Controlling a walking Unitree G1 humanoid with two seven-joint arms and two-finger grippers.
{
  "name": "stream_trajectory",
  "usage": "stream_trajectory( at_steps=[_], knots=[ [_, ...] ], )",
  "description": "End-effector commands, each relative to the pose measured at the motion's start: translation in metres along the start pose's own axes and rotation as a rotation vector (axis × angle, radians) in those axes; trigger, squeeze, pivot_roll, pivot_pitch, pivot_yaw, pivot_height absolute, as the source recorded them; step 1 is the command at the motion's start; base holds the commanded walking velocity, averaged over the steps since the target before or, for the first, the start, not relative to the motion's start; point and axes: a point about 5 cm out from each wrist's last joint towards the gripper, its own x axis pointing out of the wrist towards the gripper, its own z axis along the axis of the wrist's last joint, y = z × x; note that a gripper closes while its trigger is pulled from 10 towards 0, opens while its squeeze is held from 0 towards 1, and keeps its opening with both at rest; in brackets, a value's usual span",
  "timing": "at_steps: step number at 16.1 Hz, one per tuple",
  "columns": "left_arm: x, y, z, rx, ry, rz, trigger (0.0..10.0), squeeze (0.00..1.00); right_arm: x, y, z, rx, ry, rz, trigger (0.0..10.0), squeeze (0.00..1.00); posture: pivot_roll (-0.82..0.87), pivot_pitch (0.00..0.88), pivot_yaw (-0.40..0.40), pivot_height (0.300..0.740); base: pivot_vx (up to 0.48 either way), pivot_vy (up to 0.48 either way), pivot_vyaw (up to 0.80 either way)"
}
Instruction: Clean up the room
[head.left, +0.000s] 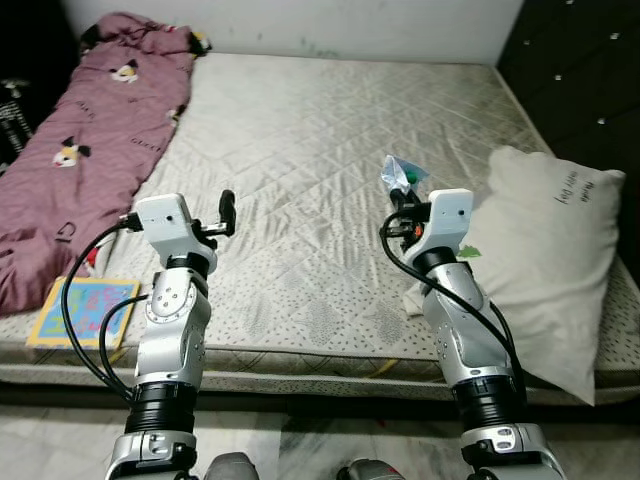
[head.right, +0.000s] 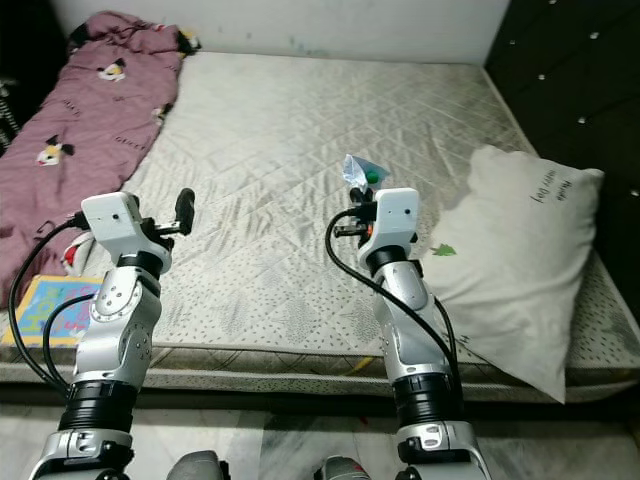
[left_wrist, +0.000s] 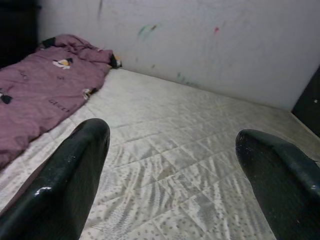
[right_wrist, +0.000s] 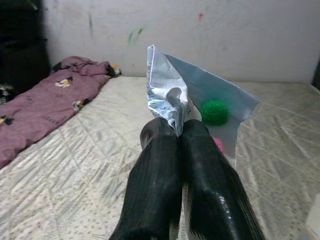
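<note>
Pinching a crumpled silvery wrapper (right_wrist: 172, 95) between its closed black fingers (right_wrist: 155, 170), my right gripper (head.left: 398, 200) is raised above the middle of the bare quilted mattress (head.left: 320, 130); the wrapper has a green fuzzy blob on it and stands up past the fingertips. My left gripper (head.left: 227, 212) is lifted too, over the mattress's left half, its two fingers (left_wrist: 75, 165) spread wide apart with nothing between them. Beyond that, I see a maroon printed blanket (head.left: 90, 130) bunched along the left edge, a colourful book (head.left: 85, 310) at the near left corner, and a white pillow (head.left: 545, 250) lying against the dark headboard (head.left: 580, 80) on the right.
</note>
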Motion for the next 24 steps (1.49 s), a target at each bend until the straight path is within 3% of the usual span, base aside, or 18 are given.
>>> stream_trajectory(
  at_steps=[1, 24],
  knots=[
    [0.0013, -0.0009, 0.0027, 0.009, -0.006, -0.012, 10.0, 0.0, 0.0024, 0.0021, 0.0022, -0.007, -0.009, 0.006, 10.0, 0.0, 0.02, 0.006, -0.023, 0.74, 0.0, 0.266, 0.0],
    [0.0023, -0.0038, 0.002, -0.003, -0.007, -0.002, 10.0, 0.0, 0.0024, -0.001, -0.0014, -0.018, 0.012, 0.001, 10.0, 0.0, 0.01, 0.026, -0.033, 0.74, 0.0, 0.379, -0.05]
  ],
)
